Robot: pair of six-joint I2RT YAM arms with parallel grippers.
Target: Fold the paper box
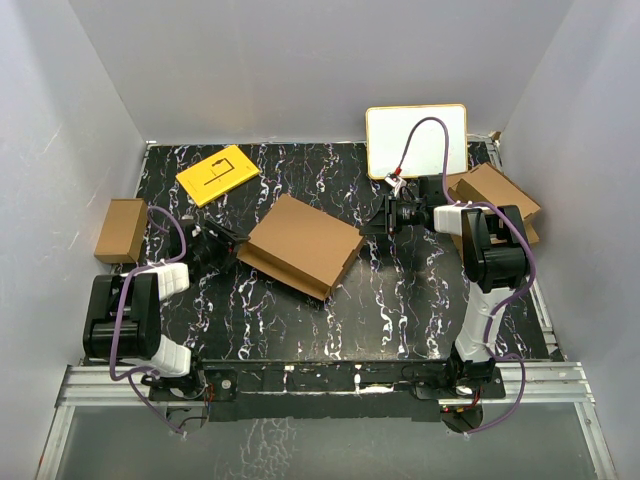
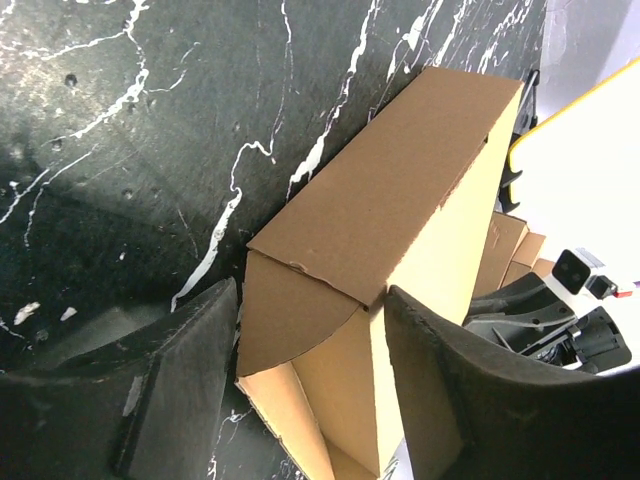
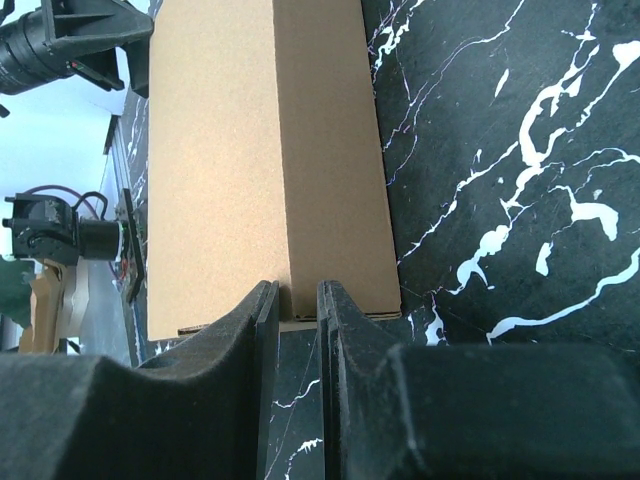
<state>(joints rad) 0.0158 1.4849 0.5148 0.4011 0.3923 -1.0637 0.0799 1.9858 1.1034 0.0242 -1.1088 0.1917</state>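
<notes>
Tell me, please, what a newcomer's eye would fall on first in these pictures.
The big brown cardboard box in the middle of the black marbled table stands out first. The left pincer straddles its left end, open, while the right pincer pinches its right edge. At the back are a yellow card on the left and a white board on the right.

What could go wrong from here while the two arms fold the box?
1. The left end effector straddles the open end of the box; if it closes there, it could crush the loose flap.
2. The right end effector seems to pinch only a thin edge, so the box may slip free.
</notes>
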